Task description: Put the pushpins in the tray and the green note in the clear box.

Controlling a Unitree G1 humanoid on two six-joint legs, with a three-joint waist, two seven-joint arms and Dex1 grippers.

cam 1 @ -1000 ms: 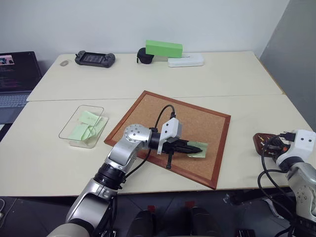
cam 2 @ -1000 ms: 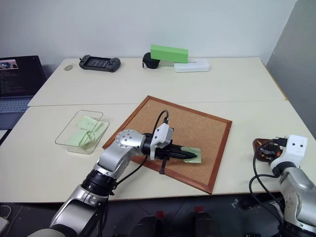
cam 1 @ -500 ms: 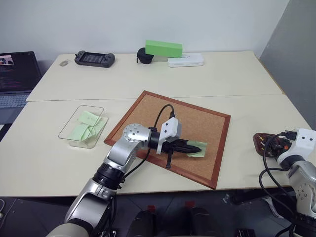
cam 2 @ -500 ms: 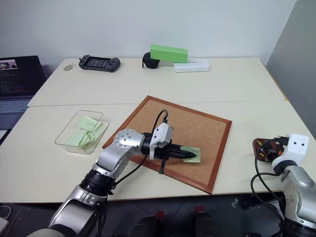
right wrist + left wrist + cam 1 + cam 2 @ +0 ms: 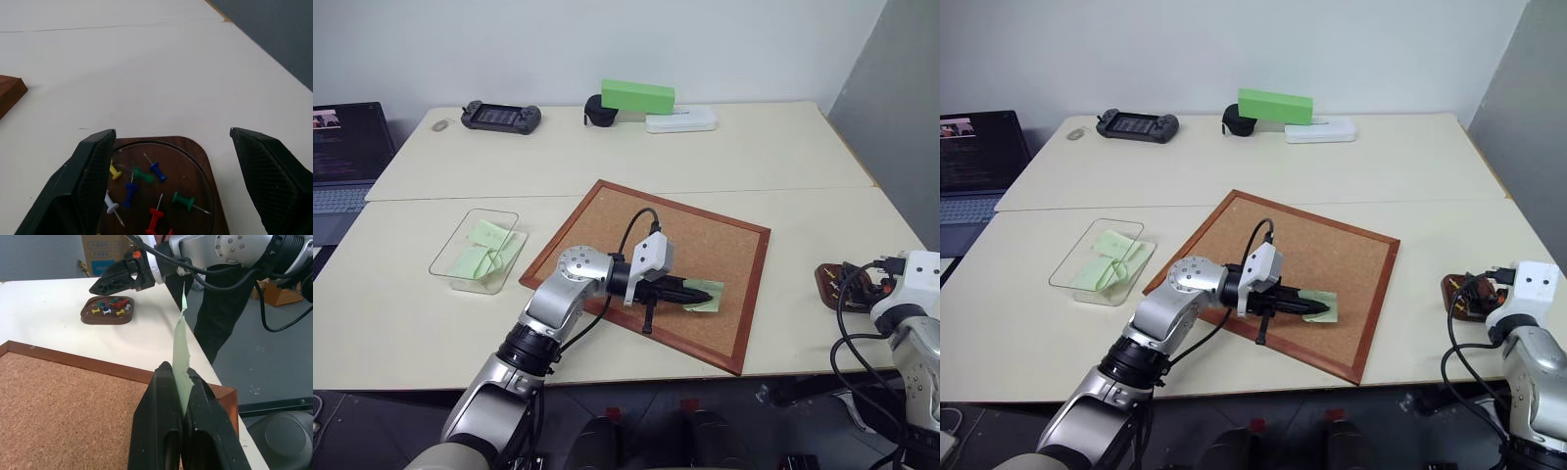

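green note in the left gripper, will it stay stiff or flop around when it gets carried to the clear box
Probably floppy: the green note is a thin slip, and its free end bends above the shut left gripper. It looks very light, so it may flutter on the way. It will likely need a clean release over the clear box, where other slips already lie curled.

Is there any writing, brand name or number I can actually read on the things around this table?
Nothing here reads clearly.
Cardboard box: blue printed label, letters too blurred to read.
Laptop screen: lines of text, too small to read.
White flat case: faint marks on top, too small to read.
Handheld game console, green block, corkboard: no writing visible.
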